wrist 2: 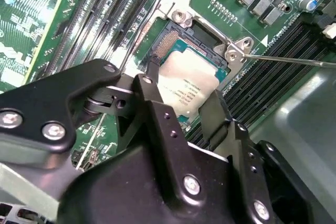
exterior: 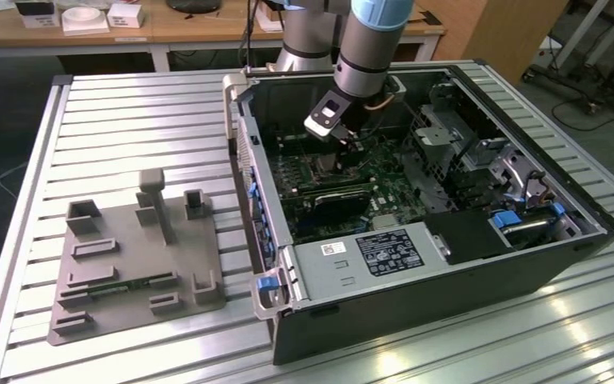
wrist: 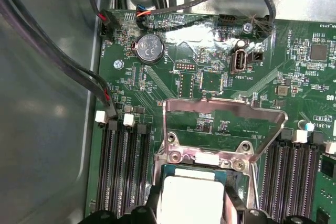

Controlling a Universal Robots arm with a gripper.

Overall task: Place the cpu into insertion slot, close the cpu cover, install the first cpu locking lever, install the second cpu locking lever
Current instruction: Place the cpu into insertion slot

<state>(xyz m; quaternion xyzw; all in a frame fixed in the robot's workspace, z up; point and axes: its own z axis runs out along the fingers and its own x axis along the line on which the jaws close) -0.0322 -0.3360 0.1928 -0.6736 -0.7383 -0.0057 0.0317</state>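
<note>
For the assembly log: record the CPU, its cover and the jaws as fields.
cpu: small square chip with pale silvery metal top, over the black insertion socket; whether seated, cannot tell
jaws: still open around the cpu, one at each side
cpu cover: thin silvery metal frame, swung open, standing up off the socket
setting: green motherboard inside open black computer case

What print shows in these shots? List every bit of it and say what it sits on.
cpu: dark lines of print on its metal top, too small to read.
Motherboard: white lettering beside parts, too small to read reliably.
Coin cell battery: stamped marks, unreadable.
Label on the power supply: fine print, unreadable.
None can be quoted.
</note>
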